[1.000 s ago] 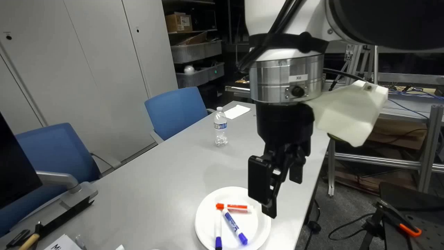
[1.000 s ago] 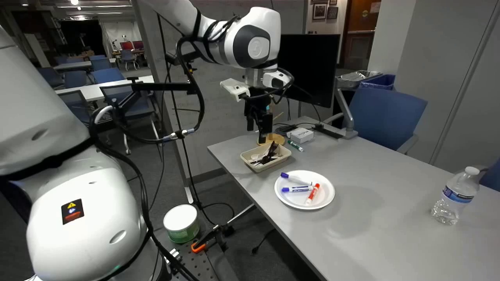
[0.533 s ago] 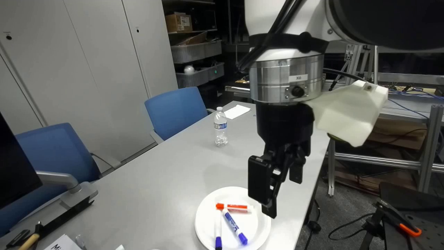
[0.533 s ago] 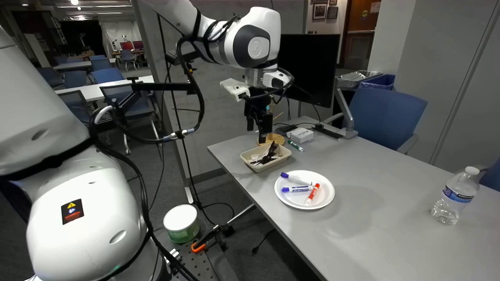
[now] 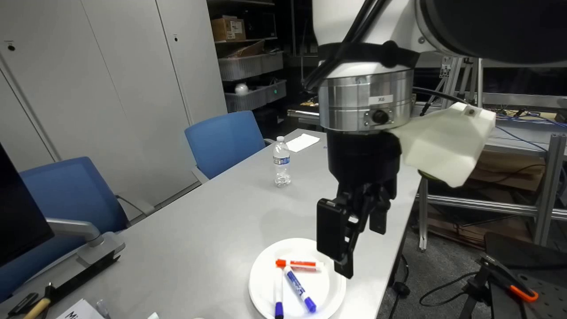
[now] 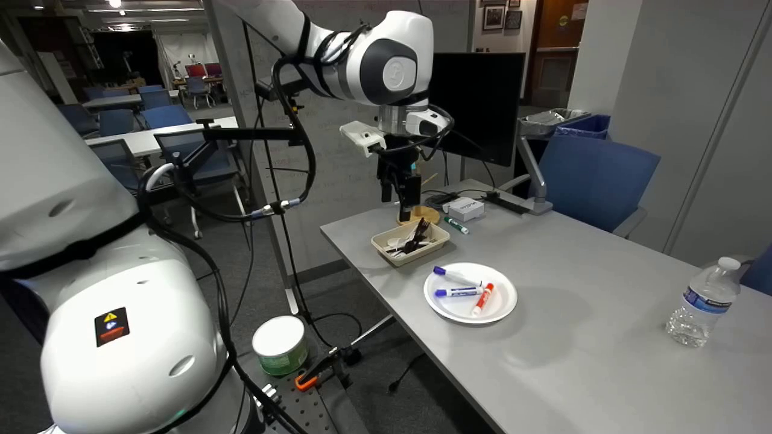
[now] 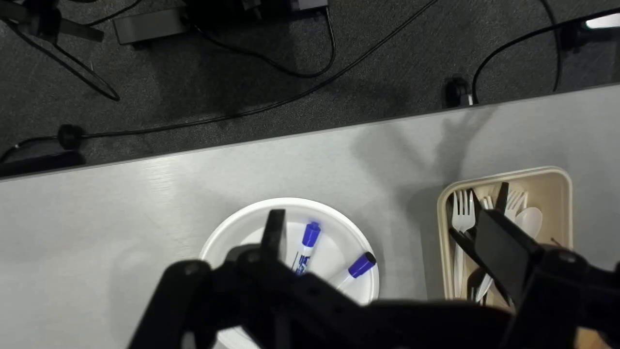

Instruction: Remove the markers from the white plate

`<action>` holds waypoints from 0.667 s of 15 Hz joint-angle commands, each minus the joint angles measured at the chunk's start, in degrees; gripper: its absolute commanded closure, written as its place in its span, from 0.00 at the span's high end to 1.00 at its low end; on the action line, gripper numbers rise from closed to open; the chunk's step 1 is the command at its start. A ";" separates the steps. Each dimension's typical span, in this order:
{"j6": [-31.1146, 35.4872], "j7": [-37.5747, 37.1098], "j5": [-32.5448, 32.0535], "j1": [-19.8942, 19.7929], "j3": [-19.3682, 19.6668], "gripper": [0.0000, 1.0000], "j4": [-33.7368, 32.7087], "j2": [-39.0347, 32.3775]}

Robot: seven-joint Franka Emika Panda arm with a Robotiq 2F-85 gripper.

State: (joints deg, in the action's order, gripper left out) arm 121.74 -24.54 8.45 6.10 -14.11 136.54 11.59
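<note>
Above the table (image 5: 208, 230), the gripper (image 7: 385, 235) hangs with its fingers pointing down and wide apart, nothing between them. In the wrist view one finger shows in front of the white plate (image 6: 503, 296) and the other in front of the cutlery tray (image 7: 556, 203). This height presumably lets it travel sideways without brushing anything, and the gap looks ready for a slim barrel.

Three pens lie on the plate, whose raised rim likely keeps them from rolling away: the red marker (image 5: 302, 265), the lettered blue marker (image 5: 298, 285) and the plain-sided blue marker (image 5: 278, 292). Both blue caps point toward the tray. The plain-sided one has its cap over the rim, so that end is probably propped up and easiest to pinch. The red one lies crosswise beside the tail ends of the pair, so close that I cannot tell whether they touch; lifting one could nudge its neighbours.

A green pen (image 6: 456, 225) near the white box (image 6: 464, 209) lies off the plate, so I take it as outside the job.
</note>
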 commanded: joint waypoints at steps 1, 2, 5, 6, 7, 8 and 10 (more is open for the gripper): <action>-0.06 -0.14 -0.21 0.84 0.83 1.00 -0.05 -0.04; -0.06 -0.14 -0.21 0.84 0.83 1.00 -0.05 -0.04; -0.06 -0.14 -0.21 0.84 0.83 1.00 -0.05 -0.04; -0.06 -0.14 -0.21 0.84 0.83 1.00 -0.05 -0.04; -0.06 -0.14 -0.21 0.84 0.83 1.00 -0.05 -0.04; 0.57 -0.16 -0.42 0.54 1.05 1.00 -0.57 -1.06; 0.53 -0.57 -1.24 0.19 1.32 1.00 -1.61 -2.56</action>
State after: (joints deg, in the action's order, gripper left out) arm 121.74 -24.54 8.37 6.11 -13.78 136.54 11.29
